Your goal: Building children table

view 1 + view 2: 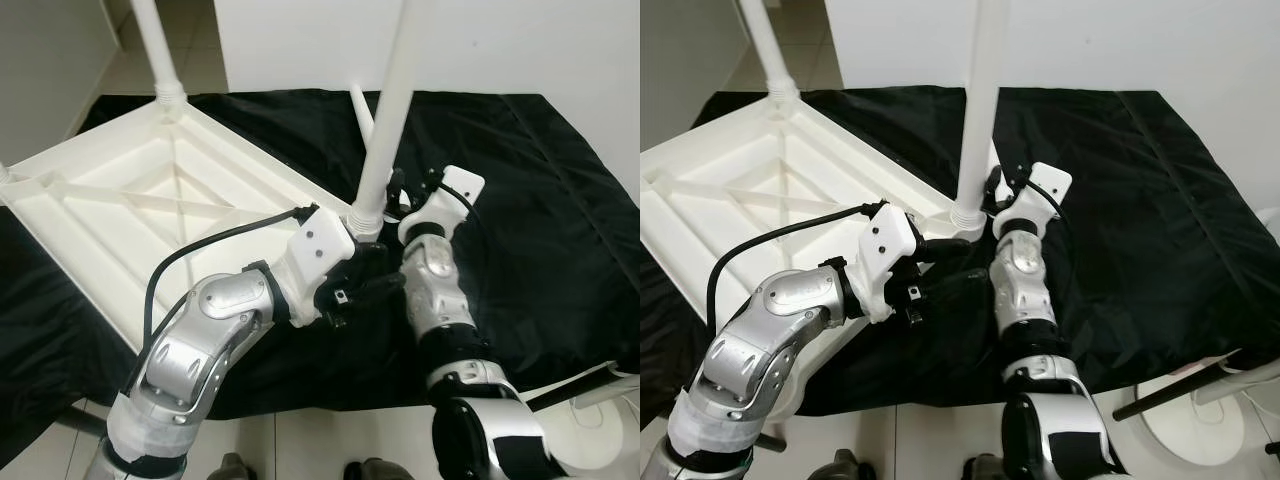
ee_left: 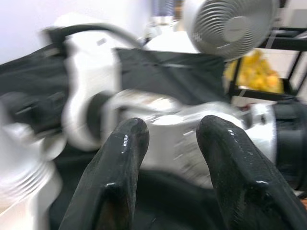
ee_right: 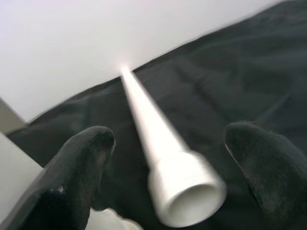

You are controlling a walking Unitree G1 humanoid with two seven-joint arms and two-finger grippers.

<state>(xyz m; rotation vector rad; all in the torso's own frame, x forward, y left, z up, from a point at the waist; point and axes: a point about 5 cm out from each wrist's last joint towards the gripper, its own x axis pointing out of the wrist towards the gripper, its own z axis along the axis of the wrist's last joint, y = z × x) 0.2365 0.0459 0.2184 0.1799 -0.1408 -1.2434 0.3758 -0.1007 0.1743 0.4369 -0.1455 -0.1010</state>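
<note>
Left eye view: both pincers at the right corner of the flipped tabletop [image 1: 150, 200].
Tabletop lies upside down on a black sheet [image 1: 540, 200], spanning 9 to 12 o'clock. One leg [image 1: 385, 120] stands in its right corner socket, another leg [image 1: 155, 45] at 11. Left pincer [image 1: 350, 290] open, beside the socket. Right pincer [image 3: 168, 158] open, fingers either side of a loose leg [image 3: 153, 134] lying on the sheet.

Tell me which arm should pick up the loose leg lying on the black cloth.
Right. The right gripper is open, its fingers either side of the loose leg. The left gripper is by the upright leg.
</note>
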